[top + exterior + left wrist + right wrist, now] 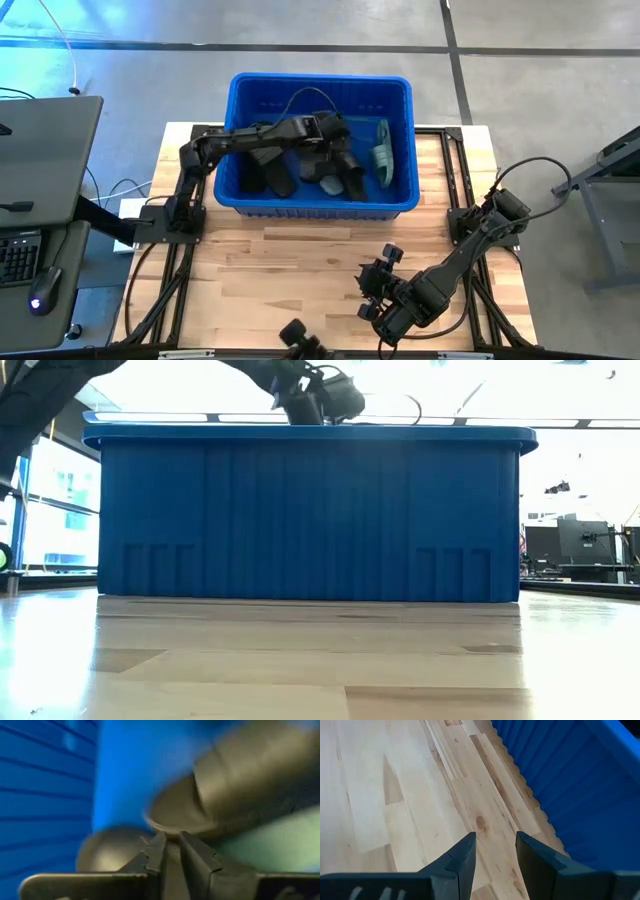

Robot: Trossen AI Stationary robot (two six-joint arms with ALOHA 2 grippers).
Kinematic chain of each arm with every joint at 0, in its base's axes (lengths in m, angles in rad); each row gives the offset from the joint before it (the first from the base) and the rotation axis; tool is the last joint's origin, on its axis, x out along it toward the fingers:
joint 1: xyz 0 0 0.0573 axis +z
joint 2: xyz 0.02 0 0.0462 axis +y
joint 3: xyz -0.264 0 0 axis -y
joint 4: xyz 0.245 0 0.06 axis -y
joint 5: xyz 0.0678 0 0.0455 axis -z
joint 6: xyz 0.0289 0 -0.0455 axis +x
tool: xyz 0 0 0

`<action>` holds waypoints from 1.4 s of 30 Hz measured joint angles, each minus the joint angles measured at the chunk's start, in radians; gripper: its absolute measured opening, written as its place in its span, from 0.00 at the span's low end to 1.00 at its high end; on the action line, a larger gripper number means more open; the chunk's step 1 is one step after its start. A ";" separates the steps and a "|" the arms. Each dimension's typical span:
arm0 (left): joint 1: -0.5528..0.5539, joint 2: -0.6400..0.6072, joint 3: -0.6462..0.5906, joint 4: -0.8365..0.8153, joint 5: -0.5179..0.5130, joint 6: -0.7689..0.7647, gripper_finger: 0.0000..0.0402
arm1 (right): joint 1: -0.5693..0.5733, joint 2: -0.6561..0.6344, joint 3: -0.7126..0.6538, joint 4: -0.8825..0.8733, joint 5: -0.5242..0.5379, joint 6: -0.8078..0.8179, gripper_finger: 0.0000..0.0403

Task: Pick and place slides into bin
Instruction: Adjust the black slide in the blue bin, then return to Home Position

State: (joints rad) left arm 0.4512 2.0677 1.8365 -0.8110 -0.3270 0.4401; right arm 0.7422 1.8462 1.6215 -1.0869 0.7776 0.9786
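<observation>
Left pincer (345,140) is reached over the blue bin (240,90), low among the slides inside it. In the left wrist view its fingers (157,852) stand nearly together with a sliver of gap, nothing gripped between them, tips right at a black slide (250,775). Black slides (280,180) and a sage green slide (383,152) are seen lying inside the bin; none is seen on the counter (300,270) outside it. Step judged: release just done, placement phase near its end. Next move calls for a lift clear of the bin rim. Right pincer (495,847) is parked over bare counter just beside the bin's wall, fingers parted, empty.
</observation>
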 joint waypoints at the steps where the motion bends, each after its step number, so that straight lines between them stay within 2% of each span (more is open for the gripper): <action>1: 0.009 0.004 0.000 0.040 0.014 0.000 0.09 | 0.000 0.000 0.000 0.000 0.000 -0.012 0.32; 5: 0.031 0.005 0.002 0.125 0.070 0.004 0.02 | -0.002 0.000 0.000 -0.008 0.000 -0.019 0.32; 8: 0.041 0.004 0.016 0.085 0.074 0.008 0.01 | -0.003 0.000 0.000 -0.016 0.001 -0.019 0.32; 11: 0.046 -0.003 0.074 -0.044 0.075 0.014 0.04 | -0.003 0.000 0.000 -0.016 0.004 -0.018 0.32; 16: 0.025 -0.005 0.240 -0.394 0.066 0.044 0.06 | -0.003 0.000 0.000 -0.023 0.003 -0.041 0.32; 23: -0.080 -0.020 0.502 -0.748 0.047 -0.011 0.05 | -0.003 0.000 0.000 -0.026 -0.123 -0.156 0.32; 28: -0.165 -0.095 0.486 -0.764 0.005 0.035 0.05 | -0.009 0.000 0.000 -0.029 -0.171 -0.372 0.32; 33: -0.232 -0.160 0.486 -0.761 -0.029 0.030 0.05 | -0.012 -0.010 0.000 -0.025 -0.079 -0.300 0.32; 36: -0.269 -0.210 0.486 -0.760 -0.013 0.021 0.05 | -0.036 -0.064 0.000 -0.036 -0.101 -0.233 0.32; 42: -0.351 -0.287 0.486 -0.760 0.003 0.020 0.04 | -0.088 -0.209 0.000 0.023 -0.130 -0.397 0.32</action>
State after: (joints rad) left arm 0.1005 1.7804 2.3221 -1.5711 -0.3236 0.4600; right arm 0.6544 1.6372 1.6211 -1.0642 0.6481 0.5819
